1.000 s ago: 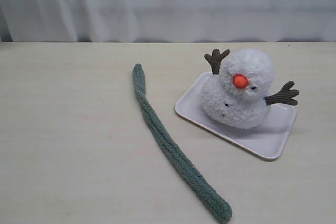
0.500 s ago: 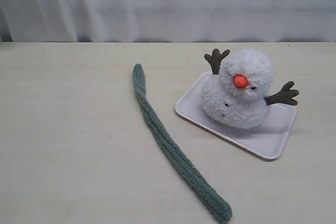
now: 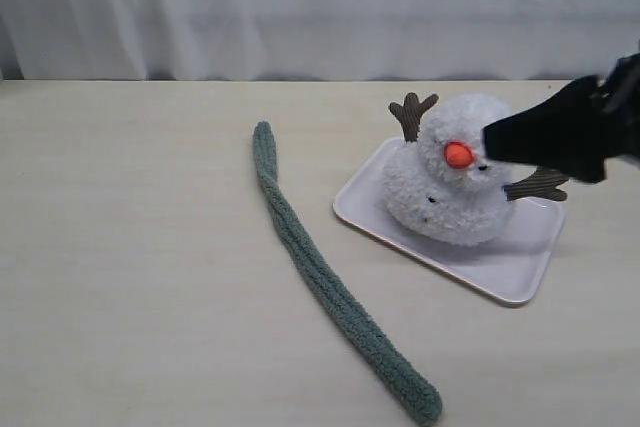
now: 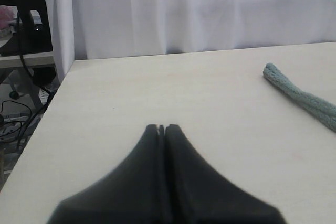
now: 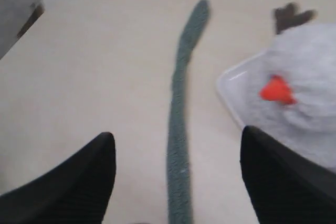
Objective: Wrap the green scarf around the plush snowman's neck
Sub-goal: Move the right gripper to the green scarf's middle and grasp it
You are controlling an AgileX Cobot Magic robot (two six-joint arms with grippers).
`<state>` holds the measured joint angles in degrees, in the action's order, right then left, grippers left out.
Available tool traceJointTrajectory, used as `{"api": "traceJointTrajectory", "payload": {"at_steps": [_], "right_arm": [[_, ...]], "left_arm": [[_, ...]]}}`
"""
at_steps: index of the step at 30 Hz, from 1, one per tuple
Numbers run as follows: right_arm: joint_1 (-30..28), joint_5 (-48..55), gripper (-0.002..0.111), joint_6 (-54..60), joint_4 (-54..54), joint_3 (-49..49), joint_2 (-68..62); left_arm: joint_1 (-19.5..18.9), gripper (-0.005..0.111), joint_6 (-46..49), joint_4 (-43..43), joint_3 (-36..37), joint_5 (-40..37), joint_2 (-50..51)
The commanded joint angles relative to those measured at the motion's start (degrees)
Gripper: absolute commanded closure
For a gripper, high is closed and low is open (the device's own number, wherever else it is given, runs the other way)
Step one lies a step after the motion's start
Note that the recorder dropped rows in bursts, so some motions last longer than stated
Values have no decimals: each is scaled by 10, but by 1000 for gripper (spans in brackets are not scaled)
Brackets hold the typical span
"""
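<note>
The green scarf [image 3: 320, 282] lies stretched out flat on the table, running from the far middle to the near edge, left of the plush snowman [image 3: 445, 202]. The snowman sits on a white tray [image 3: 510, 272], leaning, with its orange nose facing the camera and its neck [image 3: 432, 177] bare. My right gripper [image 3: 490, 142] reaches in from the right, raised, and covers the right side of the snowman's head. In the right wrist view it [image 5: 177, 132] is open and empty, with the scarf [image 5: 178, 124] on the table below, between its fingers. My left gripper [image 4: 161, 127] is shut, over bare table, away from the scarf's end [image 4: 302, 95].
A white curtain [image 3: 320, 7] hangs behind the table's far edge. The left wrist view shows the table's side edge [image 4: 55, 90], with cables and furniture beyond it. The light wooden tabletop [image 3: 130, 247] stretches left of the scarf.
My right gripper has come into the exterior view from the right edge and now covers part of the snowman's head. Scarf, snowman and tray have not moved.
</note>
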<state>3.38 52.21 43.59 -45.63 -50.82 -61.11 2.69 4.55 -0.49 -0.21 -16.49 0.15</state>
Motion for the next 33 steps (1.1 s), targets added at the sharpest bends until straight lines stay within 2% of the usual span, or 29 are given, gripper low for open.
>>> {"api": "traceJointTrajectory", "payload": {"at_steps": [1,5,7,10,13,16,31,33], "right_arm": [[109,-22,45,9,42,5,-40],[221,-85,45,-118,167,18,-87],[259,-95,45,-190,242,18,-115],[299,-88,45,-272,325,18,-166],[324,-90,45,-276,329,18,-218],[341,-106,45,-276,331,18,-263],[341,-212,45,-264,361,18,-412],[341,-218,42,-265,365,15,-426]], "left_arm": [[0,107,-4,-2,2,9,-1],[0,107,-4,-2,2,9,-1],[0,107,-4,-2,2,9,-1],[0,107,-4,-1,2,6,-1],[0,107,-4,-1,2,6,-1],[0,107,-4,-1,2,6,-1],[0,107,-4,-1,2,6,-1],[0,107,-4,-1,2,6,-1]]}}
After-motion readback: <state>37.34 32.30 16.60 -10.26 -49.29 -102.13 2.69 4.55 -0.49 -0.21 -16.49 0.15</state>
